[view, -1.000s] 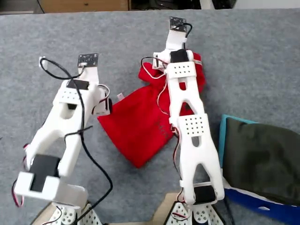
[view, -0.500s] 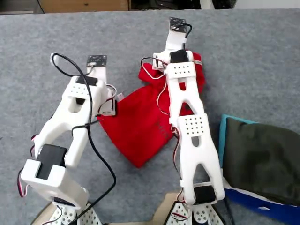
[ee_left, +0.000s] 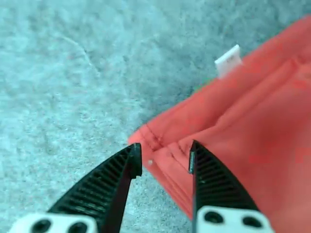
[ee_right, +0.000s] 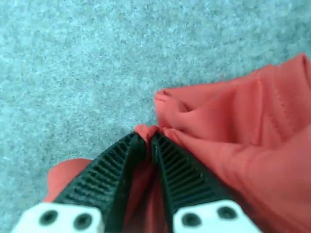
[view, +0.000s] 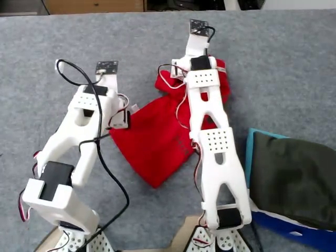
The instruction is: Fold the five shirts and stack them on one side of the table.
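Shirt (ee_left: 252,131) edge lies between left fingers (ee_left: 114,177); right fingers (ee_right: 116,167) pinch it.

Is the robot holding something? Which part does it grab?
The right gripper pinches a bunched fold at the edge of the red shirt. The left gripper is open over a corner of the shirt, holding nothing.

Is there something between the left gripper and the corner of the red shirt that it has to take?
Nothing visible stands in the way. The left gripper is open, and the hemmed corner of the red shirt shows directly between its jaws. Beside that corner there is just the grey table.
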Robot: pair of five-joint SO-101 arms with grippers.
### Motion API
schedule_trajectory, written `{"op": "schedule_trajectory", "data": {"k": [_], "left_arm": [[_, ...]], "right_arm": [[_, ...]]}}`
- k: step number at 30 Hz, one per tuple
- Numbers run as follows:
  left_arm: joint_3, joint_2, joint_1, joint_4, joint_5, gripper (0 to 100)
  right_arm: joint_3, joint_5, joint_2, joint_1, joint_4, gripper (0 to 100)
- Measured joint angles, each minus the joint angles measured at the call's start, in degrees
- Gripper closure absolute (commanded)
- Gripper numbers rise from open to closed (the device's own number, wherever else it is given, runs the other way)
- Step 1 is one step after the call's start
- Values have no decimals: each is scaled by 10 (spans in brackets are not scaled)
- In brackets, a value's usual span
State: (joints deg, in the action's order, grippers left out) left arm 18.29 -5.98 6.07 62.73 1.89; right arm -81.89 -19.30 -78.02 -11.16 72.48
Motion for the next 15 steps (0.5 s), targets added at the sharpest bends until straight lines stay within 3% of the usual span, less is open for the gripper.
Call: {"op": "schedule_trajectory", "data": {"k": [15], "left_arm": [[4, -59, 11, -27, 0, 835]], "right_arm": [[0, 0, 0, 0, 0, 993]]}}
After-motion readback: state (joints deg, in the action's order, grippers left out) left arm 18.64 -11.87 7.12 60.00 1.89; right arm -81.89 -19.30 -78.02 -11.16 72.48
